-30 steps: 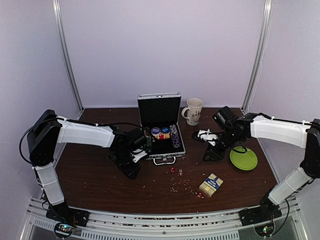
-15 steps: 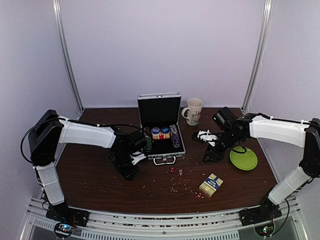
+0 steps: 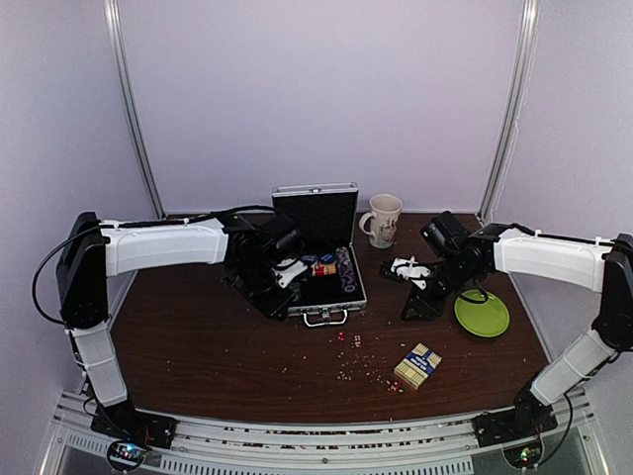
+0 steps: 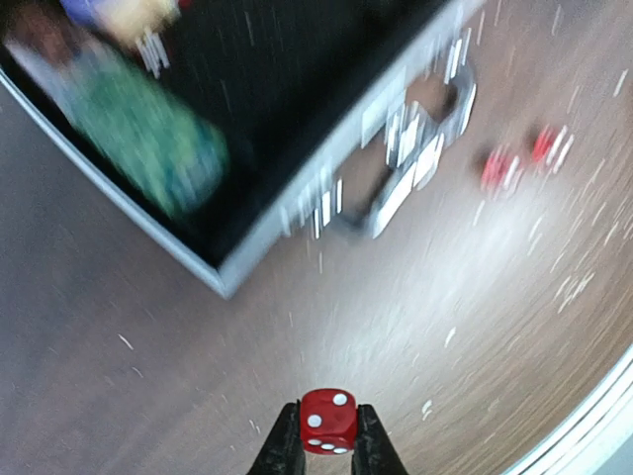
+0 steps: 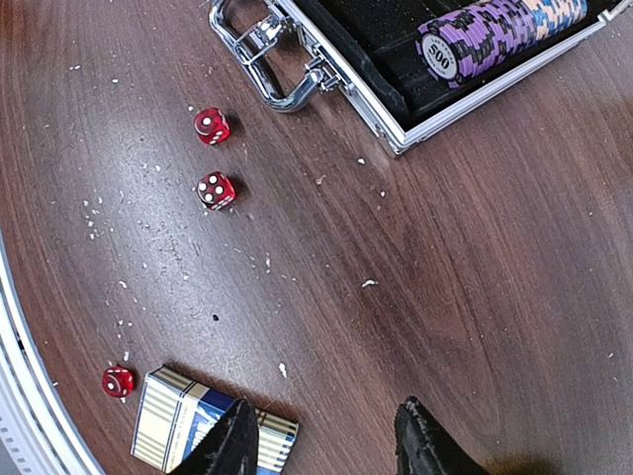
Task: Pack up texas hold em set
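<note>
The left gripper (image 4: 328,442) is pinched shut on a little red die (image 4: 328,420), a shiny cube with white dots. It hangs near the front left corner of the open silver case (image 3: 315,220), which is black inside. The right gripper (image 5: 331,440) is wide open and holds nothing. It hangs over the brown wood table (image 5: 445,277), just beside the striped blue-and-tan card box (image 5: 188,426). Purple chips (image 5: 495,35) in the case read "500". Loose dice (image 5: 217,190) lie near the metal handle (image 5: 272,59). A cream mug (image 3: 383,220) and a green plate (image 3: 482,315) sit to the right.
</note>
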Available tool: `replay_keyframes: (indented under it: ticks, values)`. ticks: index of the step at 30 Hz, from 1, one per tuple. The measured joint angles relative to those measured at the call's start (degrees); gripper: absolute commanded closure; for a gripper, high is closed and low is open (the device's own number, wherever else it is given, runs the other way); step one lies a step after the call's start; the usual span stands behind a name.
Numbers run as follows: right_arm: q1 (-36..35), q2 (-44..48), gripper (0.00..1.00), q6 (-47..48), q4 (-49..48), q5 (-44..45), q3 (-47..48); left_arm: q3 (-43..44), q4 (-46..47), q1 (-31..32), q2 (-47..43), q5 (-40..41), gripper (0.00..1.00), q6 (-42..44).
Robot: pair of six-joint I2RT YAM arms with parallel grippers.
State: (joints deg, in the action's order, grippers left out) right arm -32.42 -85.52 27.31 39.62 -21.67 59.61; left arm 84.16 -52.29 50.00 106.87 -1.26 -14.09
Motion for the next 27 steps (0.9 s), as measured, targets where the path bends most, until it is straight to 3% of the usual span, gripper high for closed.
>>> replay_keyframes:
  ticks: [7,16,20,27]
  values:
    - [0.4,0.0,0.52,0.0,0.0,-0.2,0.0,20.2,0.9,-0.4,10.3,3.0,0.86,-4.0]
    - [0.5,0.0,0.52,0.0,0.0,-0.7,0.0,36.4,0.4,-2.7,25.2,5.0,0.85,-7.1]
    - [0.6,0.0,0.52,0.0,0.0,-0.8,0.0,41.1,-0.2,-3.6,28.7,5.5,0.85,-7.5]
    - [0.7,-0.2,0.52,0.6,0.0,-1.1,0.0,41.9,-0.8,-4.5,31.4,6.5,0.85,-7.8]
